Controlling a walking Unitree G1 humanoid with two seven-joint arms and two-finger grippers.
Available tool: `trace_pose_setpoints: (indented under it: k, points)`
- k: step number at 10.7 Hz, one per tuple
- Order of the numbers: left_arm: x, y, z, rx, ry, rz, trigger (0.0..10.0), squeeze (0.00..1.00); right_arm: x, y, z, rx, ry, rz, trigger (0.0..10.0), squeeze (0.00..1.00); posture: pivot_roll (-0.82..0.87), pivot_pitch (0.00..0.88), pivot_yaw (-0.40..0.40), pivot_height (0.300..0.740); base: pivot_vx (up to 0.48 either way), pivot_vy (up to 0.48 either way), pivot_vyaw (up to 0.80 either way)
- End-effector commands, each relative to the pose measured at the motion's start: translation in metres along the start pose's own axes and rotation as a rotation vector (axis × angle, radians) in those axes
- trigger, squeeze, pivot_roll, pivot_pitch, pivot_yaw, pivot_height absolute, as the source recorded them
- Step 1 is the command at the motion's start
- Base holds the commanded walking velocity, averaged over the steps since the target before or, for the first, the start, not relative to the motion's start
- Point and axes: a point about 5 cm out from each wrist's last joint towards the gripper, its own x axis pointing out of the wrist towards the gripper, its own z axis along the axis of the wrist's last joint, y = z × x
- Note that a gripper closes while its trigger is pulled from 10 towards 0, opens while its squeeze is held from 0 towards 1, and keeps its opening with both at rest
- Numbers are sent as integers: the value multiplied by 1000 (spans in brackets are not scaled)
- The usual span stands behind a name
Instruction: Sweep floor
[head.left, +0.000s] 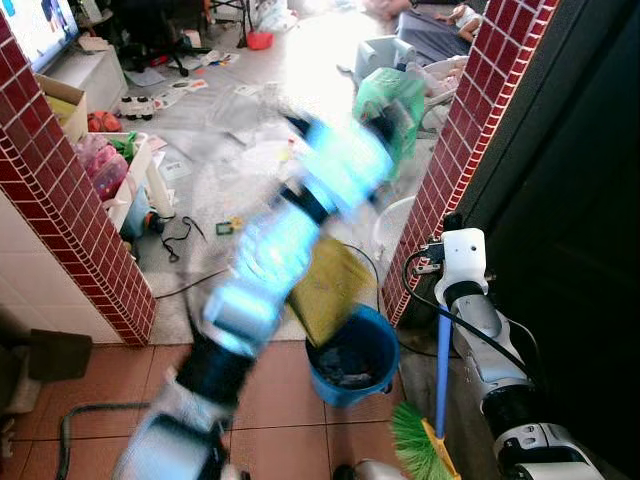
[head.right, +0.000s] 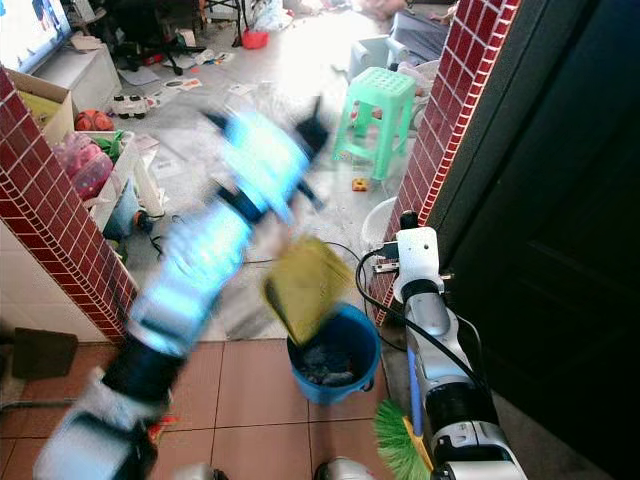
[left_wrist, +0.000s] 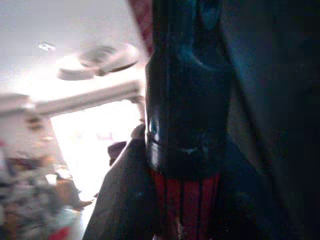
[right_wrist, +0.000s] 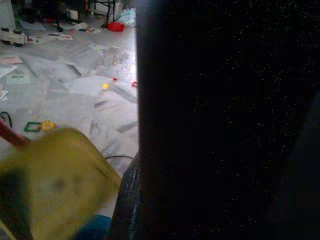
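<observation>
The left arm (head.left: 270, 260) is a blur across the doorway, and a yellow dustpan (head.left: 330, 285) hangs tilted over the blue bucket (head.left: 350, 355), which stands on the terracotta tiles and already holds grey debris. The left gripper (head.right: 310, 130) is too smeared to read, so I cannot tell how its jaws stand, though the left wrist view shows a black-and-red handle close along them. The right gripper (head.left: 445, 305) sits on the blue broom handle (head.left: 443, 370), jaws apparently clamped round it, green bristles (head.left: 415, 440) low by the bucket.

The risk, as I judge it: a fast-swinging pan could spill dirt beside the bucket or knock its rim — speed would be the cause.

Beyond, the grey floor is strewn with papers, toys and cables; a green stool (head.right: 380, 110) and red brick pillars (head.left: 70, 220) narrow the way.
</observation>
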Motion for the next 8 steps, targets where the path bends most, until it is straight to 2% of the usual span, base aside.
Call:
trace_pose_setpoints:
  k: [1, 3, 4, 6, 8]
  points:
    - [8, 21, 31, 90, -129, 90, 10000, 0, 4, 1, 7, 0, -31, 5, 10000, 0, -78, 0, -41, 740, 0, 0, 0]
    - [7, 52, 40, 134, -130, 214, 10000, 0, 5, 3, 8, 4, -31, 13, 10000, 0, -64, 0, -46, 740, 0, 0, 0]
    - [1, 61, 29, 168, -74, 252, 10000, 0, 5, 4, 7, 5, -29, 17, 10000, 0, -57, 0, -49, 740, 0, 0, 0]
    - [-29, 72, -17, 241, 143, 296, 10000, 0, 5, 5, 6, 5, -25, 24, 10000, 0, -61, 0, -47, 740, 0, 0, 0]
    - [-68, 71, -58, 248, 340, 370, 10000, 0, 4, 5, 5, 14, -21, 32, 10000, 0, -63, 0, -43, 740, 0, 0, 0]
